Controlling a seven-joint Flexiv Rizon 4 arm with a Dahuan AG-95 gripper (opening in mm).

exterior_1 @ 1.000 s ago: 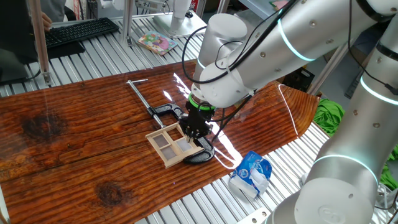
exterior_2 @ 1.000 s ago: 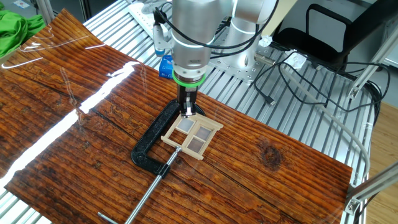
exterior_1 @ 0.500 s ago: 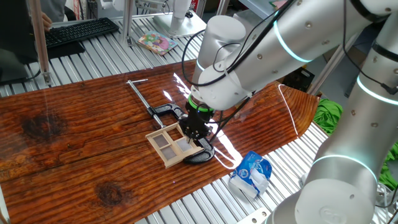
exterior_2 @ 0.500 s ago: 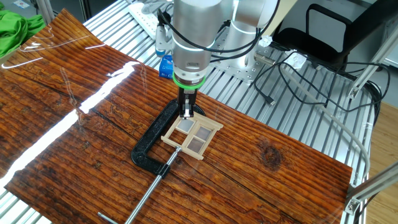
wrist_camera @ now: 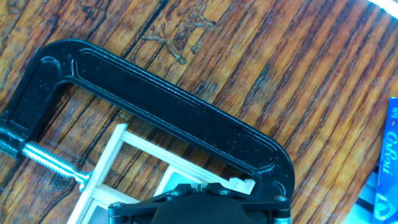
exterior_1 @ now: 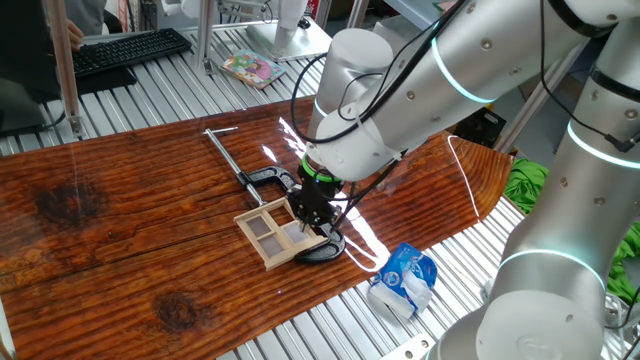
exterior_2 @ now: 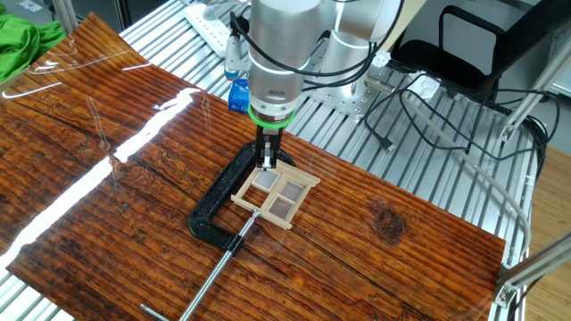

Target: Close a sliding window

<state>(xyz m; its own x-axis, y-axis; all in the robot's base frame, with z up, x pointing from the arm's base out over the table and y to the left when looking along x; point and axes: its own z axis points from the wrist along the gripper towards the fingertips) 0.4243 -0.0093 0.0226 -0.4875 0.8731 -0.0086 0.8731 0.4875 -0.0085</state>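
The sliding window [exterior_1: 278, 232] is a small pale wooden frame with greyish panes, lying flat on the wooden table. It also shows in the other fixed view [exterior_2: 276, 195] and in the hand view [wrist_camera: 134, 168]. A black C-clamp [exterior_2: 217, 201] lies by it, its arc around the frame's edge [wrist_camera: 168, 102]. My gripper [exterior_1: 310, 216] stands straight down at the window's far edge [exterior_2: 267, 163]. Its fingers [wrist_camera: 186, 187] stand close together and look shut, with nothing between them. The tips are just above or on the frame.
The clamp's long steel screw [exterior_1: 224, 155] runs away across the table. A blue-and-white packet [exterior_1: 405, 278] lies on the slatted bench beyond the table edge. A green cloth [exterior_1: 527, 183] sits off to the side. A keyboard [exterior_1: 125, 50] lies at the back.
The gripper has shifted very slightly, lowering a little at the window's far edge. The window and clamp have not visibly moved.
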